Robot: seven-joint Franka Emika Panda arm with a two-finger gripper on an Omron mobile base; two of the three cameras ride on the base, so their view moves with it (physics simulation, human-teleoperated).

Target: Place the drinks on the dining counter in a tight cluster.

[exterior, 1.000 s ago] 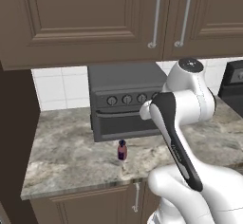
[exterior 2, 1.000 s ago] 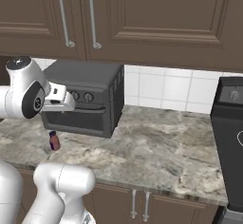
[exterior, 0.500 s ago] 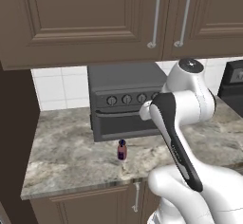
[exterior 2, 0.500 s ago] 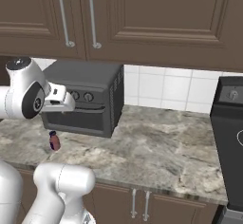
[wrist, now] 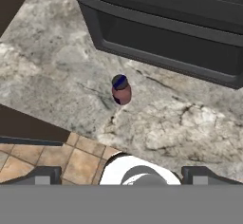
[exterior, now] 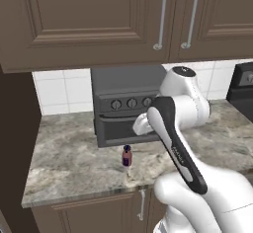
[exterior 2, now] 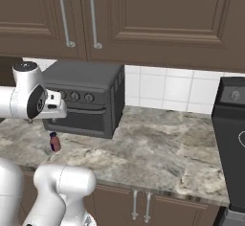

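One drink, a small squat reddish-brown bottle (exterior: pixel 127 156) (exterior 2: pixel 55 142) (wrist: pixel 121 91) with a dark cap, stands upright on a marbled stone counter (exterior: pixel 69 158) (exterior 2: pixel 158 148) just in front of a grey toaster oven (exterior: pixel 121 111) (exterior 2: pixel 86 103) (wrist: pixel 166 23). My gripper (wrist: pixel 121 178) hovers above and well short of the bottle, open, with nothing between its fingers. The dining counter is out of view.
Brown upper cabinets (exterior: pixel 99 19) (exterior 2: pixel 158 19) hang over this counter. A black stove (exterior 2: pixel 232 143) (exterior: pixel 243 86) adjoins it on the right. The counter's front edge (wrist: pixel 42 118) drops to a tiled floor (wrist: pixel 71 163). A dark wall panel (exterior: pixel 15 143) closes the left end.
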